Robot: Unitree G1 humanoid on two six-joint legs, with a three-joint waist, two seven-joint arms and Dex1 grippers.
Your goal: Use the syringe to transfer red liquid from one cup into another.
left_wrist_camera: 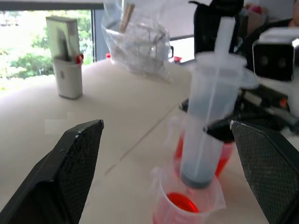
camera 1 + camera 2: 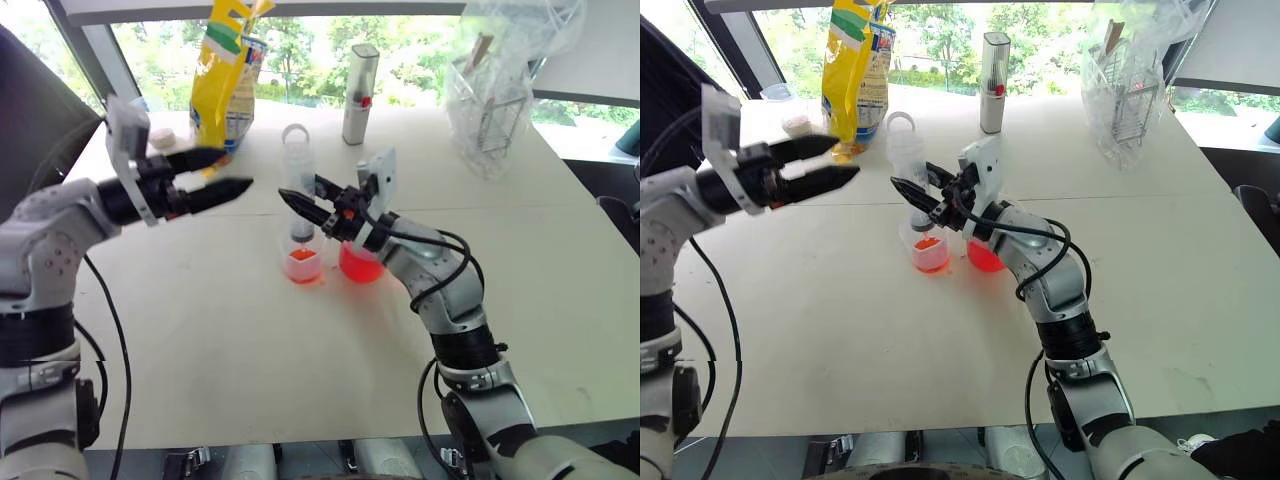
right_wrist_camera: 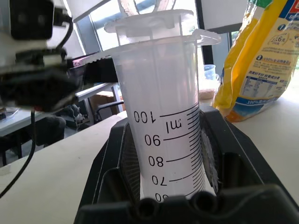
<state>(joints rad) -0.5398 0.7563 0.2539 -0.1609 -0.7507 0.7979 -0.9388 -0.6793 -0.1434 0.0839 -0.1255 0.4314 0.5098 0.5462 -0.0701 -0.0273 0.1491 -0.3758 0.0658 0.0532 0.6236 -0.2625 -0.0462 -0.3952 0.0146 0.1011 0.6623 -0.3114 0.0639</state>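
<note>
Clear ribbed plastic, the syringe (image 2: 299, 185) stands upright over the small tapered cup (image 2: 303, 265), clamped by the right gripper (image 2: 305, 207); the spouted red beaker (image 2: 360, 264) sits at its three o'clock. Left gripper (image 2: 218, 172) gapes empty.

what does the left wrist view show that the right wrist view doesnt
Left wrist view alone: the smaller cup with red liquid under the syringe tip, the larger beaker behind, a silver canister, a clear bag.
Right wrist view alone: the barrel's printed graduations, the yellow snack bag, the right gripper shut on the barrel.
Both: the syringe, upright.
</note>
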